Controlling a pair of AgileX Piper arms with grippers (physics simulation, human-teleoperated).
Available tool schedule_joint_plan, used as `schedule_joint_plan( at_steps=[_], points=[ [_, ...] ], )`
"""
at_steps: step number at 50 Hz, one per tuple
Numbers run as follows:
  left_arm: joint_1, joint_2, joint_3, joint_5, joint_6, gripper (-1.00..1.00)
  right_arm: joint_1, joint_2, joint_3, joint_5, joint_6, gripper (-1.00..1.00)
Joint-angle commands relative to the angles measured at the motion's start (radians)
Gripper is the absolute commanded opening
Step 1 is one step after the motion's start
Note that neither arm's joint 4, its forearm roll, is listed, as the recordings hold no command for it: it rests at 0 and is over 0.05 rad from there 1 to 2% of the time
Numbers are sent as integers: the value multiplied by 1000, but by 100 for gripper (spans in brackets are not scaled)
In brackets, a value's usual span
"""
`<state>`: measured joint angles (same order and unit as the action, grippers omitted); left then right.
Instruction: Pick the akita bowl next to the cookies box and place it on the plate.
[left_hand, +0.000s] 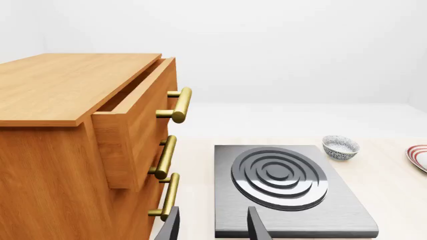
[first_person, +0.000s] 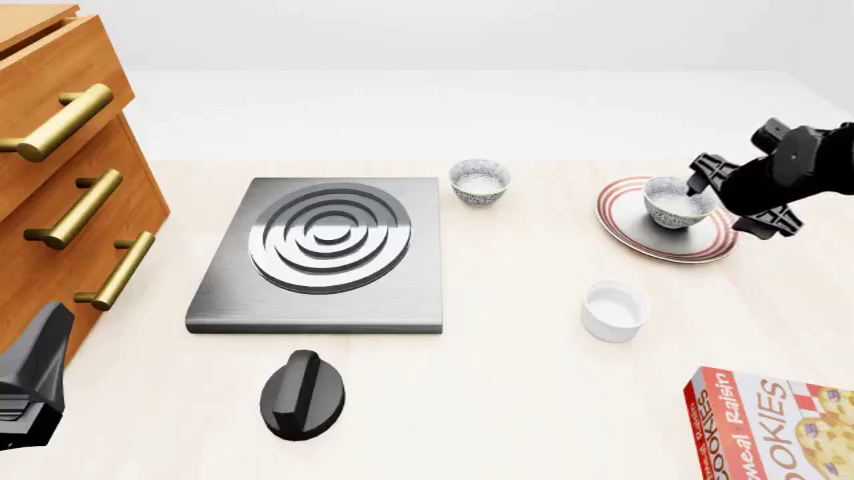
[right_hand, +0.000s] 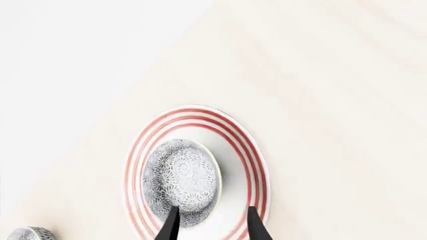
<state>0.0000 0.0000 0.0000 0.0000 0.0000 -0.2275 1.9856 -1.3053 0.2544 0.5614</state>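
The bowl (first_person: 678, 203) sits on the plate (first_person: 663, 244). The right gripper (first_person: 697, 186) straddles the bowl's rim, fingers apart, seemingly not gripping.

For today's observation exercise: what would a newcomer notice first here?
The red-ringed white plate at the table's far right, a speckled grey-blue bowl on it under the right hand. Then the ringed grey stove slab mid-table and the brass-handled wooden drawer cabinet on the left.
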Motion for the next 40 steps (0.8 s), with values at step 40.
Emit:
schedule_joint_plan(
  at_steps=[40],
  points=[
    [0, 0, 0, 0, 0, 100, 105, -670, 451, -9, -111, 100]
  ],
)
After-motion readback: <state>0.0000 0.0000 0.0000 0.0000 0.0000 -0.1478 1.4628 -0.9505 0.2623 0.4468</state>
